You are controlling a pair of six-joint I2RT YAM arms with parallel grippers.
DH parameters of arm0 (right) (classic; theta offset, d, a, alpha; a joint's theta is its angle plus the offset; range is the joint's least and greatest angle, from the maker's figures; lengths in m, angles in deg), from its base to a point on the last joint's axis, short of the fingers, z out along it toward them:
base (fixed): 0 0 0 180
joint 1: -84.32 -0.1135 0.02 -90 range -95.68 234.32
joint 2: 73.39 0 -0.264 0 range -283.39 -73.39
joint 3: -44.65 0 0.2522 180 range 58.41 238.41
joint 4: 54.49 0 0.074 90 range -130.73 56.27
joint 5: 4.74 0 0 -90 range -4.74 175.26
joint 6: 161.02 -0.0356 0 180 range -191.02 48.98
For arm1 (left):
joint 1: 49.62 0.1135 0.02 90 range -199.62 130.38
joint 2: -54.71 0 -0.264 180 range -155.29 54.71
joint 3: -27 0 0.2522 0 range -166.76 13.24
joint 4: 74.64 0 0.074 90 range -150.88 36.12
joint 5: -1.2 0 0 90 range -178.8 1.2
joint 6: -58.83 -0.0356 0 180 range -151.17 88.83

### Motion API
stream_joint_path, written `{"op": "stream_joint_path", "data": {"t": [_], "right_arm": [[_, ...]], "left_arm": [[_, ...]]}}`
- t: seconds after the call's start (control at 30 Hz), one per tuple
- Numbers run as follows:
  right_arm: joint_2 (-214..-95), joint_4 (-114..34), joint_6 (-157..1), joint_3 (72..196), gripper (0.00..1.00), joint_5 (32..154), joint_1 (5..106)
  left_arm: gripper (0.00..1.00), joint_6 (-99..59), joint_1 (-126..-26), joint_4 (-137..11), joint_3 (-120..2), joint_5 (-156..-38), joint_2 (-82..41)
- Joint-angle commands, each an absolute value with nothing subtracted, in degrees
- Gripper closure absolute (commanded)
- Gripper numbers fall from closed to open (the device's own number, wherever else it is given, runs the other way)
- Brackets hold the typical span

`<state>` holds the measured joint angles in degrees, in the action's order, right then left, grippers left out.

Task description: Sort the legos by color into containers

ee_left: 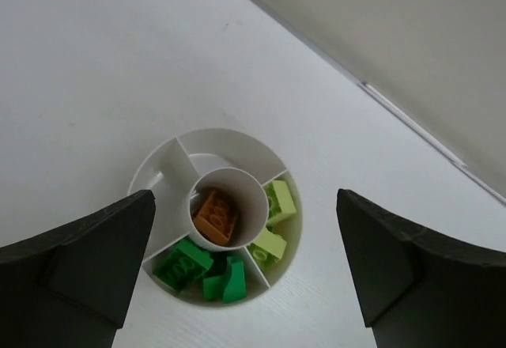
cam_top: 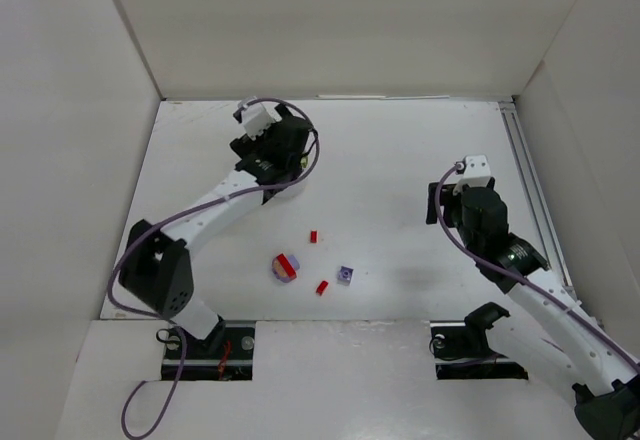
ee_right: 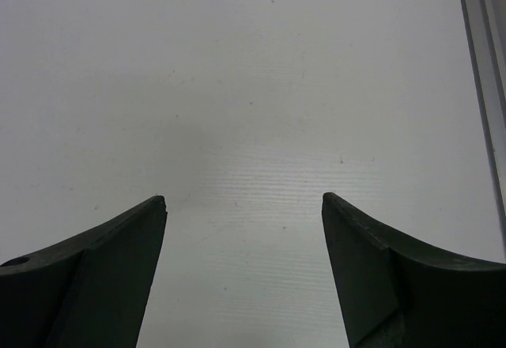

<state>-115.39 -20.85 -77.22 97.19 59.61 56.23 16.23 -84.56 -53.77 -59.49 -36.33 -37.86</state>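
The round white tub (ee_left: 225,142) lies right under my left gripper (ee_left: 245,198), which is open and empty above it. Its central cylinder holds an orange-brown lego (ee_left: 215,216). One wedge holds green legos (ee_left: 183,265), the one beside it pale yellow legos (ee_left: 279,199); the far wedges are bare. In the top view my left gripper (cam_top: 278,160) hides most of the tub. Loose on the table are red legos (cam_top: 313,236) (cam_top: 322,287), a lavender lego (cam_top: 345,274), and a red lego on a lavender piece (cam_top: 285,266). My right gripper (ee_right: 243,198) is open over bare table, also seen from above (cam_top: 452,202).
White walls enclose the table on the left, back and right. A metal rail (ee_right: 482,63) runs along the right edge, next to my right gripper. The loose legos lie between the two arms, nearer the front edge.
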Motion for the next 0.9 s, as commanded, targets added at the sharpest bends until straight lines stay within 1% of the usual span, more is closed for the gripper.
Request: {"op": "stream_joint_path", "data": {"t": [0.0, 0.03, 0.13, 0.17, 0.23, 0.37, 0.4, 0.43, 0.53, 0.57, 0.63, 0.67, 0.7, 0.73, 0.8, 0.83, 0.87], "right_arm": [[-116.27, -24.82, -74.46, 97.61, 0.13, 63.19, 56.64], [-116.98, -25.34, -73.58, 97.61, 0.09, 65.81, 56.64], [-120.84, -25.88, -71.11, 97.61, 0.04, 69.6, 56.64], [-122.25, -25.88, -70.5, 98.22, 0.02, 72.74, 56.64], [-126.8, -26.49, -69.35, 99.36, 0.0, 75.05, 55.33], [-134.02, -25.88, -68.73, 102.17, 0.0, 72.79, 47.69], [-135.34, -25.88, -68.73, 102.7, 0.0, 71.82, 45.5], [-136.75, -26.75, -68.73, 103.92, 0.0, 71.81, 41.65], [-143.34, -30.18, -71.98, 106.21, 0.0, 72.6, 35.4], [-147.18, -31.23, -73.46, 108.14, 0.0, 72.6, 33.89], [-151.16, -31.24, -75.23, 110.34, 0.0, 71.02, 31.42], [-153.18, -31.85, -75.24, 112.61, 0.02, 71.02, 29.76], [-156.94, -31.85, -77.15, 113.77, 0.02, 69.97, 28.96], [-158.8, -31.85, -78.21, 114.91, 0.05, 69.09, 28.43], [-163.36, -31.85, -81.37, 118.33, 0.06, 68.39, 27.81], [-164.61, -31.85, -82.43, 119.13, 0.1, 68.38, 27.03], [-165.84, -31.85, -83.14, 120.01, 0.11, 67.86, 27.02]], "left_arm": [[0.0, 11.83, -84.34, -54.9, -57.34, -45.53, -26.87], [0.0, 11.81, -84.33, -54.12, -56.81, -51.73, -24.94], [0.0, 11.81, -82.93, -50.43, -53.74, -60.65, -17.38], [0.0, 11.81, -82.93, -49.47, -52.69, -64.42, -15.53], [0.0, 13.65, -82.93, -46.65, -48.21, -67.6, -9.67], [0.0, 18.48, -82.93, -38.31, -41.53, -67.54, -0.15], [0.0, 21.19, -82.93, -34.03, -39.17, -66.92, 1.61], [0.0, 22.61, -82.93, -32.16, -37.92, -66.91, 3.28], [0.0, 26.38, -82.93, -27.07, -32.31, -67.62, 9.87], [0.0, 28.31, -82.93, -26.26, -30.98, -68.4, 13.02], [0.0, 30.78, -82.93, -23.11, -28.44, -68.41, 15.85], [0.0, 32.01, -82.93, -22.31, -27.81, -68.41, 18.39], [0.0, 32.81, -82.93, -21.78, -27.28, -68.93, 19.37], [0.0, 33.51, -82.93, -21.25, -27.28, -68.94, 20.25], [0.0, 35.18, -82.93, -17.83, -28.33, -68.94, 21.57], [0.0, 36.41, -82.93, -16.86, -28.85, -68.33, 21.58], [0.0, 36.94, -82.93, -14.93, -29.99, -68.32, 21.58]]}}
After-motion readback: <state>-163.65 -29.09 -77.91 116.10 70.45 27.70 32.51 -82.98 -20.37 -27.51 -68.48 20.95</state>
